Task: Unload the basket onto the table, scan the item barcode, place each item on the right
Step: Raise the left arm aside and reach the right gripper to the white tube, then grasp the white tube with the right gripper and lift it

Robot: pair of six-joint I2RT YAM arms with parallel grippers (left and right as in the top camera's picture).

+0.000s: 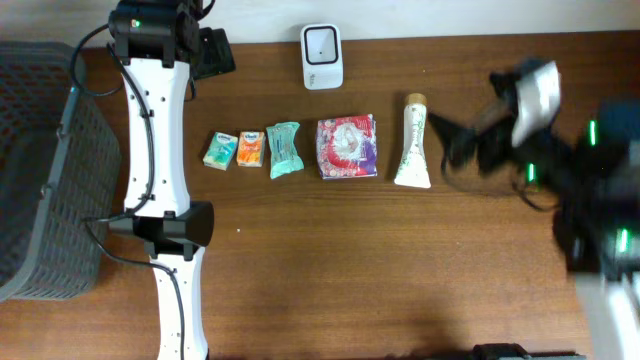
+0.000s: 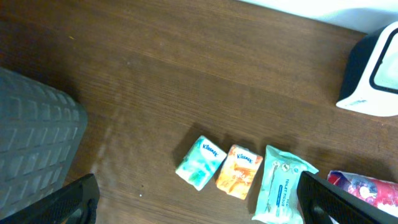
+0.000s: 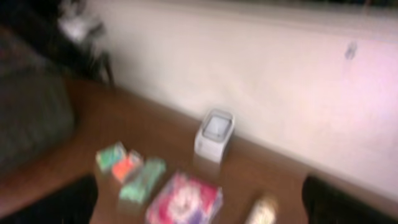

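Both spread, empty: left claw (image 2: 196,202), right claw (image 3: 199,199); item row (image 1: 345,148) lies between, untouched

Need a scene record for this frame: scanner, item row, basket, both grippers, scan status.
scanner: white, behind the item row, near centre
item row, left to right in overhead: green tissue pack, orange tissue pack, teal wipes pack, floral pack, white tube
basket: dark mesh, on the left arm's side
left gripper: jaws open, holding nothing
right gripper: jaws open, holding nothing; view blurred
scan status: not yet begun, every item lies flat
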